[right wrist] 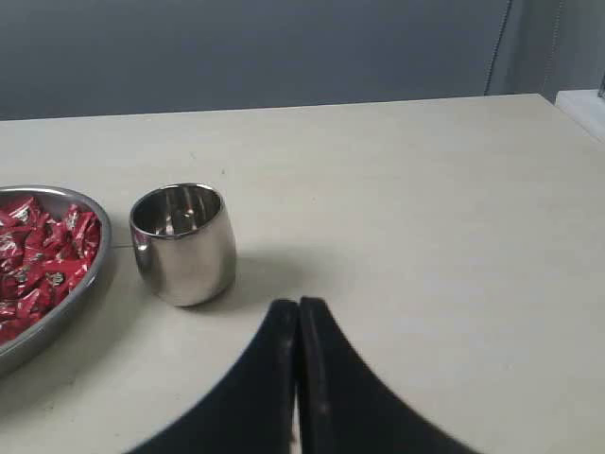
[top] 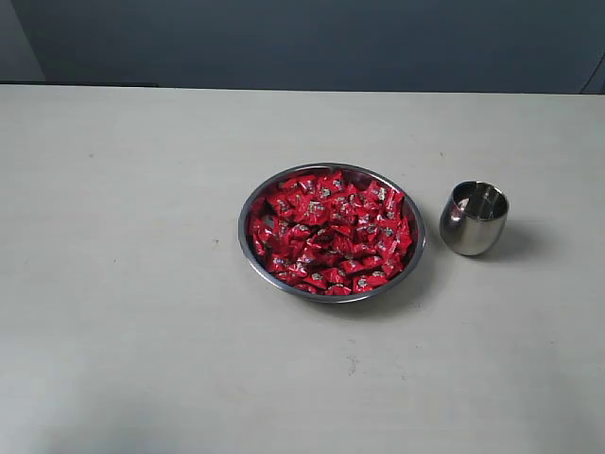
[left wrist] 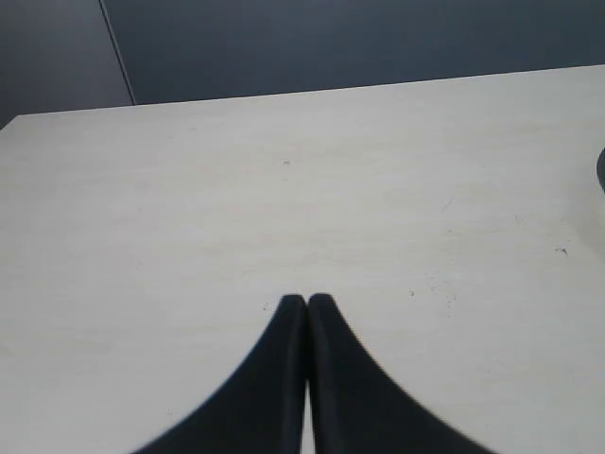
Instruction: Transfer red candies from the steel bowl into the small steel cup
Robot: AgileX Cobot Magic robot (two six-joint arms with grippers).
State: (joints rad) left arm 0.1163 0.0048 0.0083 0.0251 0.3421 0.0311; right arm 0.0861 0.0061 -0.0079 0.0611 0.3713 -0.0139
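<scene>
A wide steel bowl (top: 413, 257) sits mid-table, heaped with red candies (top: 331, 235). Just to its right stands the small steel cup (top: 474, 219), upright and looking empty. Neither arm shows in the exterior view. In the right wrist view my right gripper (right wrist: 299, 305) is shut with nothing in it; the cup (right wrist: 184, 246) and a part of the bowl (right wrist: 57, 326) with red candies (right wrist: 43, 255) lie ahead of it. My left gripper (left wrist: 306, 301) is shut too and holds nothing, over bare tabletop.
The pale table (top: 123, 284) ends at a far edge against a dark blue-grey wall (top: 302, 43). A dark rounded edge (left wrist: 600, 170) shows at the side of the left wrist view.
</scene>
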